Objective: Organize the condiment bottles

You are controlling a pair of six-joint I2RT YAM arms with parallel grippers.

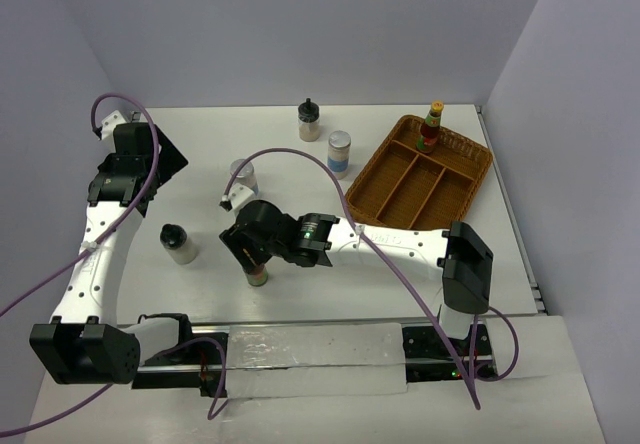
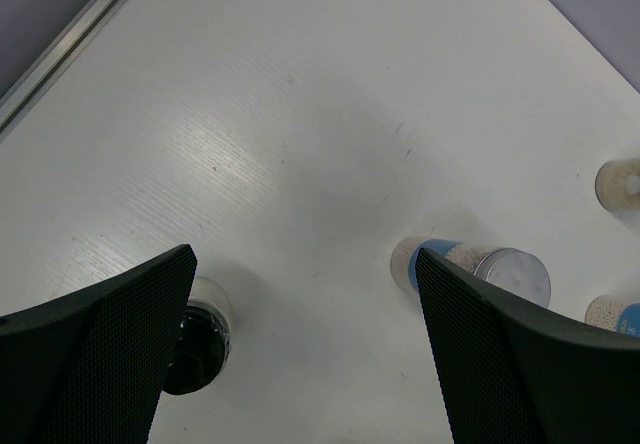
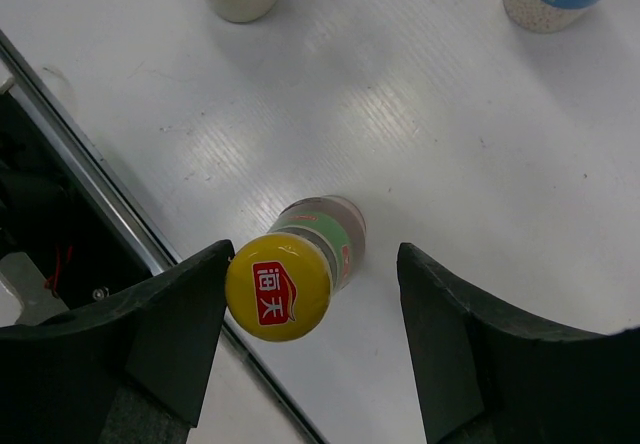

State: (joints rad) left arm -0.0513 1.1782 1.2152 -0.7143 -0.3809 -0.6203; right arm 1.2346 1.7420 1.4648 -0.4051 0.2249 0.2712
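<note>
1. Nearest to me, the right tool (image 3: 315,264) is hanging released, its jaws spread to either side of the near yellow-capped bottle (image 3: 290,274) and grasping nothing. This bottle is standing upright on the bench (image 1: 215,134), close beside the edge rail (image 3: 110,189). Its slim dark body is carrying a red and green label, and its cap is showing a red badge. The cap is sitting just beside one finger, and a clear gap is showing at the other.

2. To the left, the near black-capped bottle (image 1: 180,244) is standing squat and pale, apart from the right arm.

3. Further out, the left silver-lidded bottle (image 1: 243,176) is standing just beyond the right arm's wrist. The left tool (image 2: 300,294) is hovering released over bare bench. In its wrist view, each finger is partly hiding one of these two bottles.

4. Beyond, the right silver-lidded bottle (image 1: 340,154) is showing a blue band, with the far black-capped bottle (image 1: 309,121) behind it.

5. At the far right, the wicker basket (image 1: 400,199) is holding the far yellow-capped bottle (image 1: 431,129) upright in its far-end compartment.
</note>
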